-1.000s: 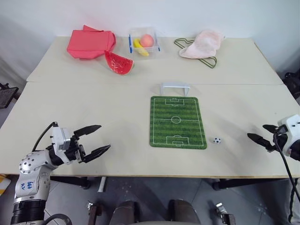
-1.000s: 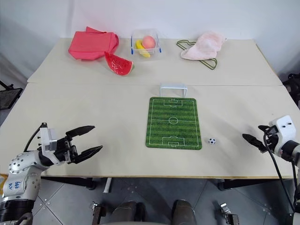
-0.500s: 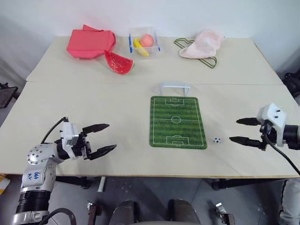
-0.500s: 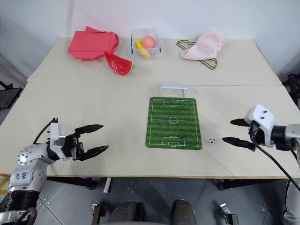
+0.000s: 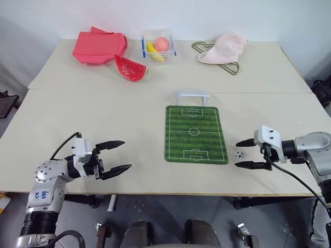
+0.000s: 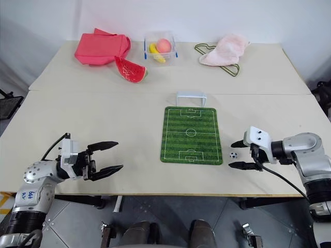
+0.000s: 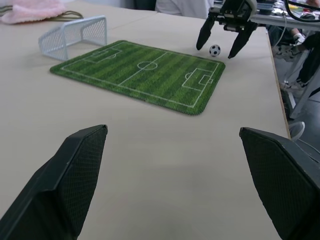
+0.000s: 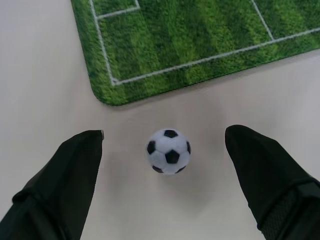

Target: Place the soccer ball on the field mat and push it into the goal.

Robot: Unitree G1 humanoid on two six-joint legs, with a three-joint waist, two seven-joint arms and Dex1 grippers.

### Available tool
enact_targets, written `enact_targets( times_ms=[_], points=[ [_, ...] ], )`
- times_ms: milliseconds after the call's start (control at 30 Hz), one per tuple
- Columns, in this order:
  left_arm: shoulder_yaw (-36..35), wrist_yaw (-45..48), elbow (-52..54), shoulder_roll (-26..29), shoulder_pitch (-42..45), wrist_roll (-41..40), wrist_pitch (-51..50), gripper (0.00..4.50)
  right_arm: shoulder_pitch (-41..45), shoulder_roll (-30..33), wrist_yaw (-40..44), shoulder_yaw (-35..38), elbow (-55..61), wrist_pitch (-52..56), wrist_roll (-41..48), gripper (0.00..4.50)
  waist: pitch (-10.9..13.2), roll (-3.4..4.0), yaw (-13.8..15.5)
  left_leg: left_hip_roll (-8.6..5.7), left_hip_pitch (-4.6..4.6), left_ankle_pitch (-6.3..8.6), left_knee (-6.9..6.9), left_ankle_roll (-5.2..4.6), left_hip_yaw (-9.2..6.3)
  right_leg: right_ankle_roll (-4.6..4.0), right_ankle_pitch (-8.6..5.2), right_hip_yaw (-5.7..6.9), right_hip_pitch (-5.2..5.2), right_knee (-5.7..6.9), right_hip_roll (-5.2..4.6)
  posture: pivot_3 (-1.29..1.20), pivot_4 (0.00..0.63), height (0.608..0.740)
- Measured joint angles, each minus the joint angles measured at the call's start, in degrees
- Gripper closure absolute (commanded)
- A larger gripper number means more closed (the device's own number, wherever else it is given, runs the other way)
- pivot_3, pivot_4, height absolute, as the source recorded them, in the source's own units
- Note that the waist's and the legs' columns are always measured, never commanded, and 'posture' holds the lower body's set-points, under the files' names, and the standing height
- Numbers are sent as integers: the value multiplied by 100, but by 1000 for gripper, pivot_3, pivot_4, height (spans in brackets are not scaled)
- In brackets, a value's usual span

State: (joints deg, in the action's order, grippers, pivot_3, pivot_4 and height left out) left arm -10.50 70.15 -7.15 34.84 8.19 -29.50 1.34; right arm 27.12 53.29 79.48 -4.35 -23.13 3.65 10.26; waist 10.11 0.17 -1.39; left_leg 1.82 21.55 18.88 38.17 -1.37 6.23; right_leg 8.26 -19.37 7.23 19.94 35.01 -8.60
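While the long pale beige table stretches out wide, its far edge carries a folded red cloth, a fluffy pink towel draped over an olive wire hanger, a red watermelon-slice toy and a clear plastic fruit box with a peach and a banana inside. Closer in lies the flat green field mat, striped light and dark with white pitch lines, and the small white goal frame with pale netting stands just beyond the mat's far short edge. Over on the left, the left gripper hovers above the table's near edge, well apart from the mat, black fingers spread wide with nothing between them. On the other side, the right gripper reaches in beside the mat's near right corner, fingers wide apart too, one on either side of the ball and touching neither it nor the mat. And there it is, the tiny white soccer ball with black patches, sitting on the bare table just off that rounded corner, squarely between the two open fingertips.
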Motion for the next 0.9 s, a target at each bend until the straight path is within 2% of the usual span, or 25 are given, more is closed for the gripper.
enact_targets(
  times_ms=[100, 300, 333, 500, 700, 800, 900],
  points=[
    [-32, -51, 41, 8, -27, 0, 0, 0, 35, -25, 21, -31, -198, -266, -82, 1342, 0, 0, 7, -1, 0, 0, 1, 0, -1, 0, 0, 0, -1, 0, -2, 0, 150, 740],
    [-87, -76, 205, 21, -152, 0, -1, 0, 40, -26, 45, -31, -361, -587, -125, 3411, 0, 0, -9, 0, -1, 0, 4, 0, 0, 0, 0, 0, -2, 2, -1, 0, 150, 740],
    [-87, -80, 205, 21, -165, 0, -2, 0, 50, -29, 48, -30, -392, -636, -125, 3646, 0, 0, -10, 0, -1, 0, 7, 0, 0, 0, 0, 0, -4, 2, -1, 0, 150, 740],
    [-87, -71, 204, 20, -150, -5, -3, 0, 179, -28, -22, 10, -315, -570, -106, 3656, 0, -1, -11, 1, -1, 0, 11, 0, 0, 0, 0, -2, -3, 5, -1, 0, 150, 740],
    [-38, 81, 202, 6, 11, -20, -9, 0, 430, -57, -162, 71, 815, 189, 134, 3656, 0, 0, -11, 2, 0, 0, 7, 0, -1, 0, 0, -1, 0, 8, -1, 0, 150, 740],
    [92, 165, 198, -140, 23, -19, 5, 0, 520, -311, -150, -146, 1564, 746, 252, 3656, 0, -1, -9, 3, 0, 0, 7, 0, -1, 0, 0, -1, 3, 11, 0, 0, 150, 740],
    [144, 19, 175, -418, 237, -4, 93, 0, 780, -768, -142, -669, 2165, 1484, 316, 3656, 1, -2, -7, 3, 1, 0, 15, 0, -3, 0, 0, -1, 3, 18, 0, 0, 150, 740]
  ],
)
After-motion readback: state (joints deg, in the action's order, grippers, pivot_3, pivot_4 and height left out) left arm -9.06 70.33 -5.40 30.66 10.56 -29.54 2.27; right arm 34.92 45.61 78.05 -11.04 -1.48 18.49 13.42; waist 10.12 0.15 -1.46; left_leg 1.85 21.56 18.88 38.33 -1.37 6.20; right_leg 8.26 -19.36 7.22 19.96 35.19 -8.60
